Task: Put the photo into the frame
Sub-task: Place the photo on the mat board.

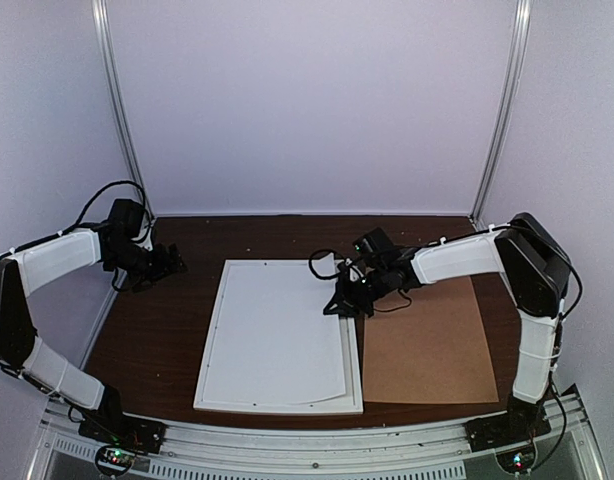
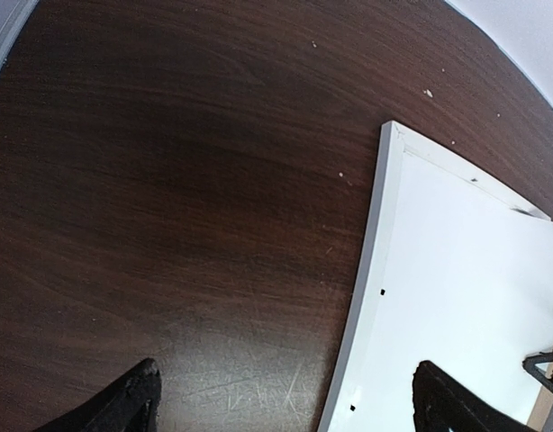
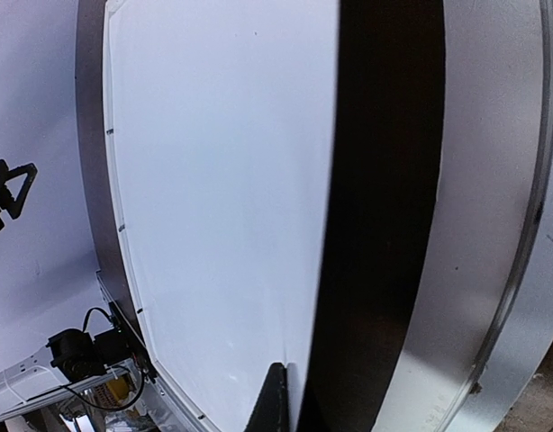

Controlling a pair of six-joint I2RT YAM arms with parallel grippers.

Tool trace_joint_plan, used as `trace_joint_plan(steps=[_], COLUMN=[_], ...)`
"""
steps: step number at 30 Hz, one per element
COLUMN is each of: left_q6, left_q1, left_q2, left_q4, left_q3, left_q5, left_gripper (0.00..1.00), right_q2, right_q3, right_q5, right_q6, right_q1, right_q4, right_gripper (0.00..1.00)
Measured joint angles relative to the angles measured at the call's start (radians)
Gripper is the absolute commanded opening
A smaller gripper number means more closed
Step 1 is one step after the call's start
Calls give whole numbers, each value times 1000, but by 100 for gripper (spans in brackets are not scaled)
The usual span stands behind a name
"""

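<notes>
Here's the large thin-railed white rectangular frame point(image 1: 267, 408) lying flat in the middle of the dark wood table point(image 1: 157, 340), and inside its rails lies the photo point(image 1: 277, 330), a big rectangular paper print turned white back up, so no picture side shows. It fills nearly the whole opening, and its corner at 5 o'clock bows in a soft curve short of the frame corner. From the right wrist camera a dark band shows between the print's long edge and the rail beside it. Over to the right gripper point(image 1: 345, 303): it sits at the print's 2 o'clock edge, fingers pressed together, one dark fingertip point(image 3: 276, 400) right on that paper edge. Whether paper is caught between them, I cannot tell. The left gripper point(image 1: 170, 262) hangs out at 10 o'clock from the frame, well apart from it over bare wood, with its two black fingers point(image 2: 132, 405) spread wide and nothing between them. At 3 o'clock, just beside the frame, lies a plain brown rectangular backing board point(image 1: 427, 345), flat on the table.
</notes>
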Motion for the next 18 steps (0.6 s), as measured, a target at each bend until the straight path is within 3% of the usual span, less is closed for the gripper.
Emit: trace_joint_plan(steps=[18], left_q6=[0], left_q1=[-6], left_q2=[0], left_q4=[0], left_q3=[0], left_q5=[11], left_gripper=[98], right_q2=[0], right_q3=[18], right_q5=[14], right_q6=[-40], right_q1=[0], right_q4=[-57], right_gripper=[31])
